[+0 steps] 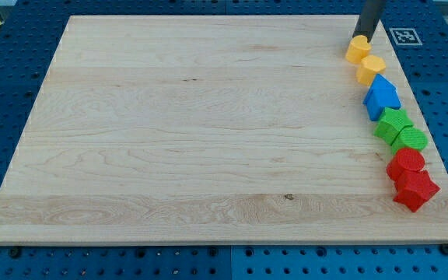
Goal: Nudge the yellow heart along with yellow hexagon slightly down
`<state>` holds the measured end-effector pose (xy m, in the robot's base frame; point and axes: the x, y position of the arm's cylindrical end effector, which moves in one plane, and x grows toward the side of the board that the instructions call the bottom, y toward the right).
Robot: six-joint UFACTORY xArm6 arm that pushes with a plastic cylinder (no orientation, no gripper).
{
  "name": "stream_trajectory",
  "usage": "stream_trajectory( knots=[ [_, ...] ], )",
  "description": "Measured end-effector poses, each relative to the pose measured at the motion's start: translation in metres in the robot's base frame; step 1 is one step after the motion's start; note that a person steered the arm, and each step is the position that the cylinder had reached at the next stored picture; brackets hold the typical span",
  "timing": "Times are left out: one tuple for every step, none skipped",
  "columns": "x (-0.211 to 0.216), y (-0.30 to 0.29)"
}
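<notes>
A yellow hexagon [357,49] lies near the board's top right corner. A yellow heart [370,68] touches it just above and to the left. The dark rod comes down from the view's top, and my tip [362,36] sits right at the heart's upper edge, touching it or nearly so. Below the hexagon a column of blocks runs down the board's right edge.
Below the yellow hexagon lie two blue blocks [382,96], a green block [393,123], a second green block [409,138], a red block [405,162] and a red star-like block [415,190]. The wooden board [208,132] rests on a blue perforated table. A marker tag [404,35] lies off the top right corner.
</notes>
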<state>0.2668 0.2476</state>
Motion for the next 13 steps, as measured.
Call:
stream_trajectory(
  knots=[
    [0.009, 0.000],
    [0.008, 0.000],
    [-0.012, 0.000],
    [-0.042, 0.000],
    [-0.046, -0.011],
    [-0.046, -0.017],
    [-0.045, -0.016],
    [-0.038, -0.006],
    [-0.023, 0.002],
    [-0.022, -0.010],
    [-0.014, -0.051],
    [0.007, -0.061],
    [0.014, -0.050]
  ],
)
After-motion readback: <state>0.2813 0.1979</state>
